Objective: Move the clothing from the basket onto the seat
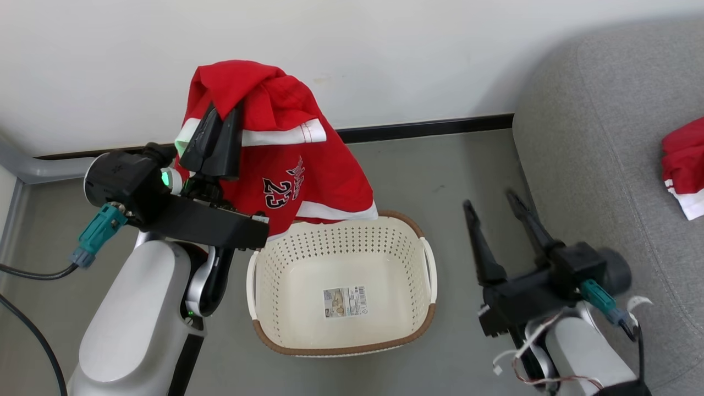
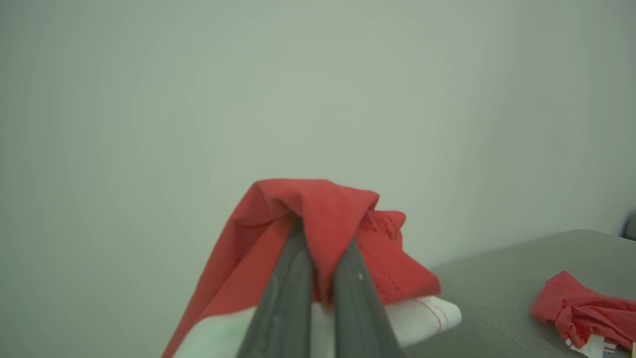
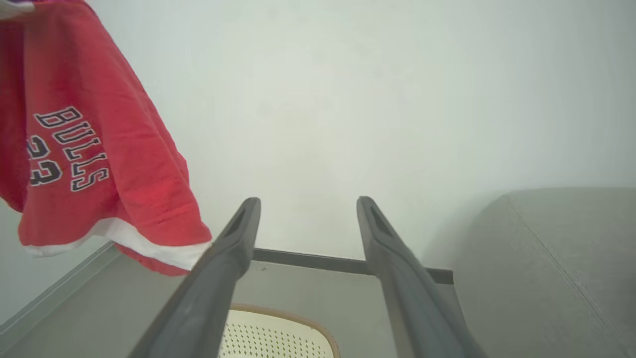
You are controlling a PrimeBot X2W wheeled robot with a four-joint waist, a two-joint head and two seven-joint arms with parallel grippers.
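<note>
My left gripper [image 1: 217,118] is shut on a red garment [image 1: 291,165] with white trim and a black "23", lifted well above the basket [image 1: 258,275]; its hem hangs over the far rim. In the left wrist view the two fingers [image 2: 283,293] pinch the red fabric [image 2: 318,214]. The cream perforated basket with a brown rim holds just a paper sticker [image 1: 345,301]. A second red garment [image 1: 685,165] lies on the grey seat [image 1: 599,126] at right. My right gripper [image 1: 492,201] stands open beside the basket with nothing between its fingers; its wrist view shows the hanging garment [image 3: 84,149].
A white wall with a dark baseboard [image 1: 429,129] runs behind the basket. Grey floor [image 1: 456,170] lies between basket and seat. A black cable [image 1: 33,330] trails at the left by my left arm.
</note>
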